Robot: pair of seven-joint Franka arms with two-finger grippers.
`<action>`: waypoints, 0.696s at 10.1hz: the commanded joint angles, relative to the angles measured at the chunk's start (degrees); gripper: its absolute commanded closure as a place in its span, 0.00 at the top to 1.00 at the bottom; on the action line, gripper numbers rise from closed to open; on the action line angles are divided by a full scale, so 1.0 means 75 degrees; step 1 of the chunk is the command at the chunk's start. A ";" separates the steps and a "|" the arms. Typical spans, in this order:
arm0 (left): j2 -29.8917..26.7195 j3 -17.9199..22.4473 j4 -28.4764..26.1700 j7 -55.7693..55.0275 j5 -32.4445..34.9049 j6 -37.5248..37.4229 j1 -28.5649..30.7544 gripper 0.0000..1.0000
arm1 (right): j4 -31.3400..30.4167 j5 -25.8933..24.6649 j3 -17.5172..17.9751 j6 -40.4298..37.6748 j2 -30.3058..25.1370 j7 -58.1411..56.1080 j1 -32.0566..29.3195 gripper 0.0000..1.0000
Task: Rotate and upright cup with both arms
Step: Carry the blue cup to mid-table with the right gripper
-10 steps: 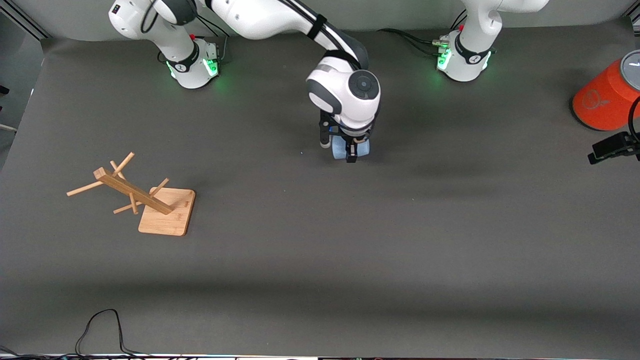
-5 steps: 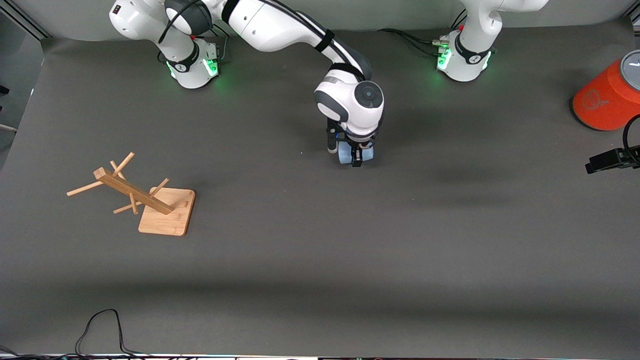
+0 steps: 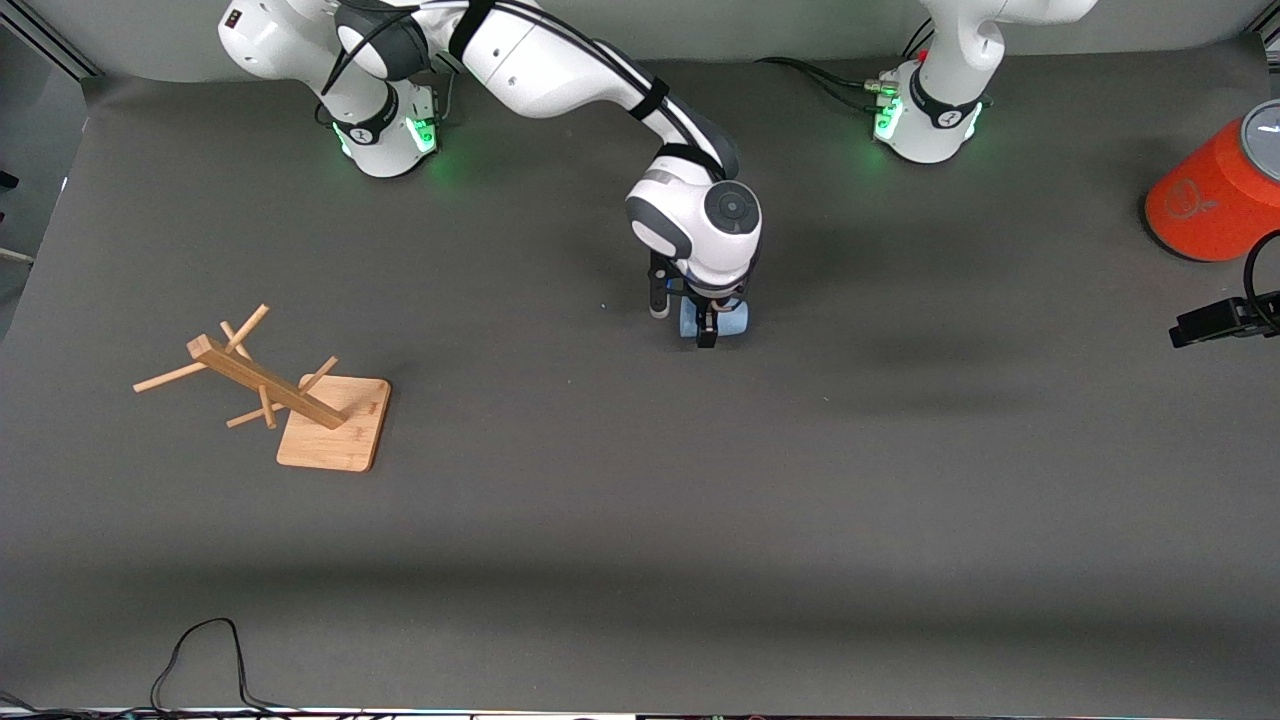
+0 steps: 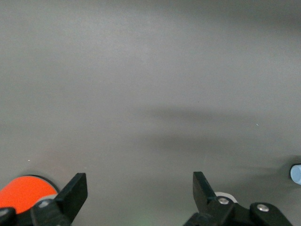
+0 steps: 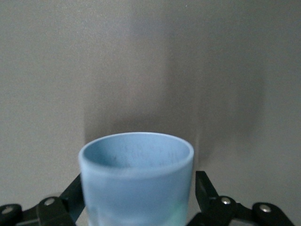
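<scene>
The pale-blue cup (image 3: 732,320) is near the middle of the table, between the fingers of my right gripper (image 3: 707,328). In the right wrist view the cup (image 5: 136,188) fills the space between the two black fingers (image 5: 205,190), its open mouth pointing up toward the wrist. The right gripper (image 5: 139,181) is opening around it. My left gripper (image 3: 1190,328) waits at the left arm's end of the table, near the orange cylinder. It is open and empty (image 4: 139,181). A sliver of the cup (image 4: 296,173) shows at the edge of the left wrist view.
A large orange cylinder with a grey top (image 3: 1210,200) stands at the left arm's end and also shows in the left wrist view (image 4: 23,190). A wooden rack (image 3: 330,435) stands toward the right arm's end. A black cable (image 3: 200,650) lies at the table's front edge.
My right gripper has moved lower in the front view with the cup in it, and the arm has stretched out. The left gripper shifted slightly early on, then stayed still.
</scene>
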 commanded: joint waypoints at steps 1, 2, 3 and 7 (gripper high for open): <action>0.0046 -0.0001 0.0016 -0.0149 0.0018 -0.0118 0.0019 1.00 | 0.0260 -0.0141 -0.0012 0.0019 0.0117 0.0217 0.0019 1.00; 0.0058 -0.0001 0.0039 -0.0300 0.0018 -0.0118 0.0101 1.00 | 0.0260 -0.0141 -0.0012 0.0019 0.0094 0.0205 0.0007 1.00; 0.0058 -0.0024 0.0028 -0.0313 -0.0087 -0.0060 0.0299 1.00 | 0.0271 -0.0141 -0.0012 0.0007 0.0036 0.0205 -0.0016 1.00; 0.0175 -0.0036 0.0028 -0.0314 -0.0404 -0.0106 0.0313 1.00 | 0.0271 -0.0036 0.0069 -0.0879 -0.1016 0.0077 -0.0436 1.00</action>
